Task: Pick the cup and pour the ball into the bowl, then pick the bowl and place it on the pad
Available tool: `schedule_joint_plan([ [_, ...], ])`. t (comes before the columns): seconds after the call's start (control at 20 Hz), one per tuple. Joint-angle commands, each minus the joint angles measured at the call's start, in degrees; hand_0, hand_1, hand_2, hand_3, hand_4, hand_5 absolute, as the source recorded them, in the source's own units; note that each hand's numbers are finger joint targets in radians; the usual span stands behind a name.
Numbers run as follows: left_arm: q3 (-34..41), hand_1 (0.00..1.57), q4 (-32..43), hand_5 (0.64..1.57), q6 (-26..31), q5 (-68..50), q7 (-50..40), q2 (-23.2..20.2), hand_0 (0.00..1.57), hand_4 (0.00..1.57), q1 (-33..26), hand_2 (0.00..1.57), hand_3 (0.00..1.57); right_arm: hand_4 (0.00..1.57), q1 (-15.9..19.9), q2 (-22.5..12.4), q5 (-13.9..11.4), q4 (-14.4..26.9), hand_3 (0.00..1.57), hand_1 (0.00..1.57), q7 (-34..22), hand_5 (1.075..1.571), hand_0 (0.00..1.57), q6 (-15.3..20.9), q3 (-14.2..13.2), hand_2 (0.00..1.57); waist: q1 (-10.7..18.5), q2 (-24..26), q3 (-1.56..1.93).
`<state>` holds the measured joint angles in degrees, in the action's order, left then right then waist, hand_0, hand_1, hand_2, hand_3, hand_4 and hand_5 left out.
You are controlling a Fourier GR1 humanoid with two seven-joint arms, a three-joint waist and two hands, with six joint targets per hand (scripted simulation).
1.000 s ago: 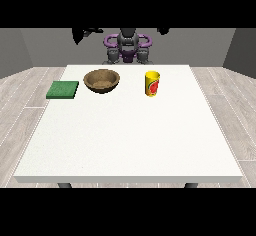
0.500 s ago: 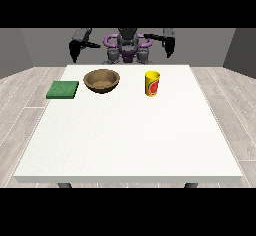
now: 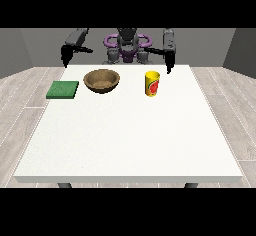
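Note:
A yellow cup (image 3: 152,83) with a red mark stands upright on the white table (image 3: 130,135), right of centre at the far side. Its inside does not show, so no ball is visible. A brown wooden bowl (image 3: 102,80) sits left of the cup, and a green square pad (image 3: 63,90) lies further left. The hand at the view's right (image 3: 169,62) hangs above the table's far edge, behind and to the right of the cup, apart from it. The hand at the view's left (image 3: 65,56) hangs beyond the far left corner, holding nothing.
The robot's torso (image 3: 127,47) stands behind the table's far edge. Grey wooden floor surrounds the table on both sides.
Both arms have come down and forward from raised, spread positions. The hand at the view's right now hangs lower, nearer the cup. Cup, bowl and pad have not moved.

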<state>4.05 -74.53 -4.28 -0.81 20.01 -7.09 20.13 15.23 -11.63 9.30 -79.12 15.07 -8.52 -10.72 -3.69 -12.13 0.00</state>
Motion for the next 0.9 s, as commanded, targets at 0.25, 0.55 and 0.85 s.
schedule_joint_plan([
  [0.25,4.77,0.00,16.95,1.249,-4.43,0.99,15.89,2.48,0.00,0.00,4.39,0.00,0.00,0.00,0.80,-1.89,1.80,2.32,0.00,0.00,3.28,1.563,0.00,-4.59,-0.89,0.00,-4.19,-3.43,-0.04],
  [0.55,3.31,0.00,22.85,1.262,-7.36,2.84,18.46,5.49,0.00,0.00,8.13,0.00,0.00,0.00,3.21,-4.69,2.30,10.63,0.00,0.00,8.29,1.559,0.00,-6.70,-4.19,0.00,-3.33,-4.91,-0.01],
  [0.85,8.75,0.66,32.19,1.425,-1.09,-2.10,24.42,1.29,0.66,0.00,11.47,0.91,0.29,0.00,4.25,-4.96,2.83,8.81,0.00,0.00,5.93,1.558,0.00,-6.32,-3.90,0.00,-3.71,-5.61,-0.05],
])
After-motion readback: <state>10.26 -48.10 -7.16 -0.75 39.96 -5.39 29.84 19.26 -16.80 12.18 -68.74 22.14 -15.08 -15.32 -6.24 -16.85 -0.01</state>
